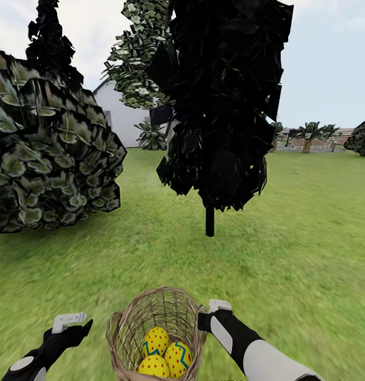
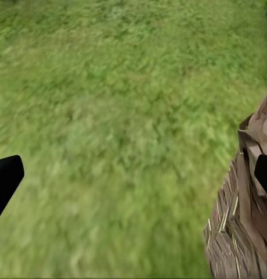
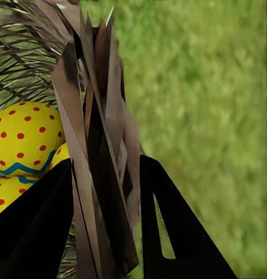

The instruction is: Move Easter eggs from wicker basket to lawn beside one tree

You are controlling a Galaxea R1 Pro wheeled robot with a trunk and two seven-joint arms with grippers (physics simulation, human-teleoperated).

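Three Easter eggs (image 1: 163, 353) lie bunched together in the bottom of the wicker basket (image 1: 130, 323), yellow shells with red dots and blue-green zigzag bands. The basket sits low in the middle of the head view, tilted with its open mouth facing forward and up, between the two arms. In the right wrist view the eggs (image 3: 23, 145) sit just inside the basket wall (image 3: 93, 145), on the inner side of the rim from the right gripper (image 3: 104, 232).

The right gripper (image 1: 206, 320) pinches the basket's braided rim: one dark finger (image 3: 35, 226) lies inside the wall, toward the eggs, and the other finger (image 3: 174, 226) lies outside it, over the grass, with the woven strands squeezed between them. The left gripper (image 1: 71, 330) hangs just beside the basket's other side, apart from it. Its fingers stand spread wide, with one black fingertip (image 2: 6, 180) and the wicker (image 2: 244, 221) at opposite edges of the left wrist view and bare lawn (image 2: 122, 128) between.

Beyond the basket the lawn (image 1: 288, 233) stretches ahead to a dark tree (image 1: 219, 106) with a thin black trunk, standing straight in front. A large leafy bush (image 1: 44, 153) spreads on the left. Behind them stand a pale-speckled tree (image 1: 137, 53) and a white house wall (image 1: 121, 114).
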